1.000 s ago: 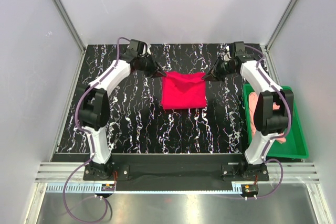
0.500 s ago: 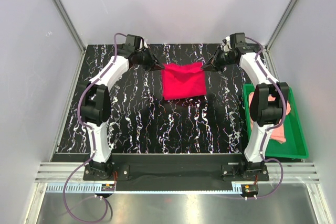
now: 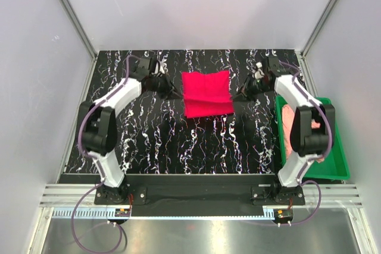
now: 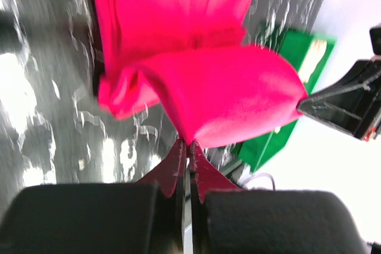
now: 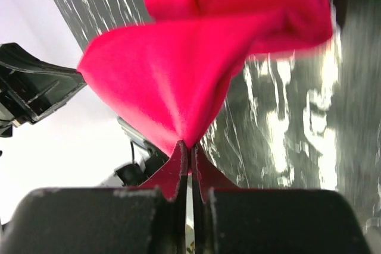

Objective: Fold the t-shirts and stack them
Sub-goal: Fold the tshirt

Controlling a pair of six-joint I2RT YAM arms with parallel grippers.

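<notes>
The crimson-red t-shirt [image 3: 206, 92] lies partly folded in the far middle of the black marbled table. My left gripper [image 3: 176, 94] is shut on its left corner. In the left wrist view the jaws [image 4: 189, 144] pinch a raised flap of the red cloth [image 4: 220, 93]. My right gripper [image 3: 237, 94] is shut on the right corner. In the right wrist view the jaws [image 5: 190, 145] pinch the red cloth [image 5: 172, 75] the same way. The flap hangs between the two grippers above the rest of the shirt. The salmon-pink t-shirt [image 3: 290, 126] lies crumpled in the tray, partly behind my right arm.
A green plastic tray [image 3: 334, 147] stands at the table's right edge and shows in the left wrist view [image 4: 297, 52]. White walls with aluminium posts close in the far and side edges. Bare marbled table [image 3: 202, 147] lies between the shirt and the arm bases.
Both grippers first went to the far side with the shirt's corners, then came back toward the near side. The held edge now hangs raised over the middle of the shirt.
</notes>
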